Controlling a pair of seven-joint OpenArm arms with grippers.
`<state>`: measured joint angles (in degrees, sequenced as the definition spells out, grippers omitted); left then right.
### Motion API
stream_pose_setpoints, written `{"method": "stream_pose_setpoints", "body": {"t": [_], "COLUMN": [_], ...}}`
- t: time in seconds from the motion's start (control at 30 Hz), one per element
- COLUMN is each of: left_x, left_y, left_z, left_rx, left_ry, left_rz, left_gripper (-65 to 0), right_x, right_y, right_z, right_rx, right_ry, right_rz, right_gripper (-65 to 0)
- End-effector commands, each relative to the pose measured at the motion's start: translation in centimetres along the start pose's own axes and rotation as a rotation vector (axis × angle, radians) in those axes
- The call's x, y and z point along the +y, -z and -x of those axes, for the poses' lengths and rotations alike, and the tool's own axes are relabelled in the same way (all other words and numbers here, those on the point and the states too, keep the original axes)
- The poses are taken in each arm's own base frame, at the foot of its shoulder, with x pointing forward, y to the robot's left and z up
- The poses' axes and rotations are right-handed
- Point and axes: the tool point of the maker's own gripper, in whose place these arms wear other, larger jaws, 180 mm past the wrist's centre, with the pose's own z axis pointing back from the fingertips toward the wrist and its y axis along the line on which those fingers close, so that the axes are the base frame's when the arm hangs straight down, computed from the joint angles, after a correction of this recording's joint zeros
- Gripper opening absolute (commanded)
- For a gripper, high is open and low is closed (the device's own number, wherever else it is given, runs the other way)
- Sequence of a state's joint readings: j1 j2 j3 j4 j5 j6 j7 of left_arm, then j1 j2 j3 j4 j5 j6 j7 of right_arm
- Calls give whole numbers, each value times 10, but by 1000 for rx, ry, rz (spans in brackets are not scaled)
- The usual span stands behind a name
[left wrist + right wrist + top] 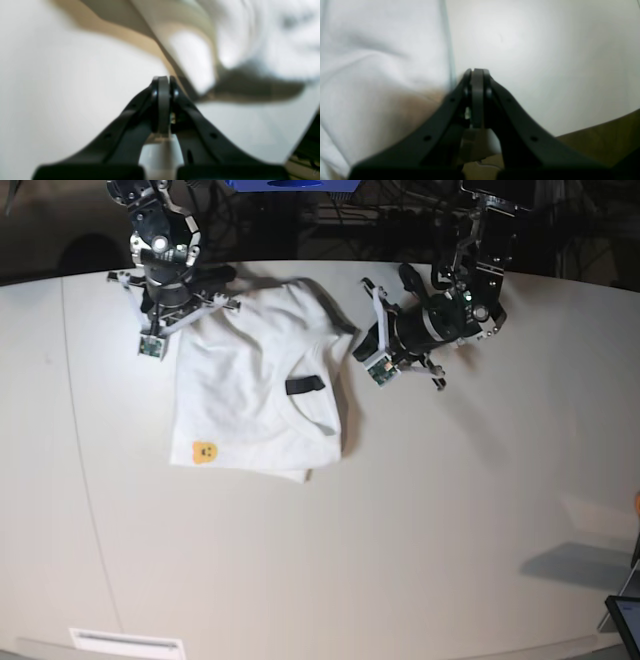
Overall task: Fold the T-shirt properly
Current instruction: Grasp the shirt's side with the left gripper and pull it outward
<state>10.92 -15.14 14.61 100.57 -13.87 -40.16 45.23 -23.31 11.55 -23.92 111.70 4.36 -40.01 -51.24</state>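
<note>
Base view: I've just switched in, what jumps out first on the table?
The white T-shirt lies partly folded on the table, left of centre, with a small orange patch at its near-left corner and a dark label by the neckline. The right gripper sits shut at its far-left corner, the left gripper shut just off its right edge.

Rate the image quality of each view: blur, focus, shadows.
Left wrist: heavily blurred, the T-shirt just smeared folds and dark shadow behind the shut left gripper. Right wrist: soft focus, right gripper sharpest. Base: crisp, evenly lit table, dark background.
</note>
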Motion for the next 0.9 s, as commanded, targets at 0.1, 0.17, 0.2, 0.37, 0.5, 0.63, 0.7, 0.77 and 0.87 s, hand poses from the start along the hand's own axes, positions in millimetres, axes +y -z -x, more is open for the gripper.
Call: {"method": "stream_pose_setpoints", "body": {"t": [0.1,0.17,0.2,0.37,0.5,0.63,0.7,0.77,0.87], "left_x": [16,20,21,24,23,35,45,55,66], "left_y": [11,18,23,43,61,75,81,86,93], "left_z": [-18,-26,-31,-50,-72,-102,-119,-136,-162], "left_rx": [-31,-45,-55,-78,-79,-99,-112,-124,-143], "left_ry": [-15,-30,-39,-65,-16,4,2,2,-2], "left_rz": [-20,-20,-18,7,48,54,51,49,54], "left_gripper": [-650,-650,-650,-650,-650,-650,-650,-650,-648], "right_x": [25,32,33,41,56,72,75,82,93], "right_y": [-9,-11,-11,-13,-19,-24,-25,-26,-28], "right_z": [3,5,5,7,16,19,18,13,6], "right_rx": [-4,-1,-1,6,17,20,13,3,-17], "right_ry": [-17,-19,-16,-16,-48,-79,-84,-96,-113], "right_rz": [-67,-83,-86,-105,-147,-190,-197,-218,-245], "right_gripper": [-647,-647,-647,-647,-647,-647,-647,-647,-647]}}
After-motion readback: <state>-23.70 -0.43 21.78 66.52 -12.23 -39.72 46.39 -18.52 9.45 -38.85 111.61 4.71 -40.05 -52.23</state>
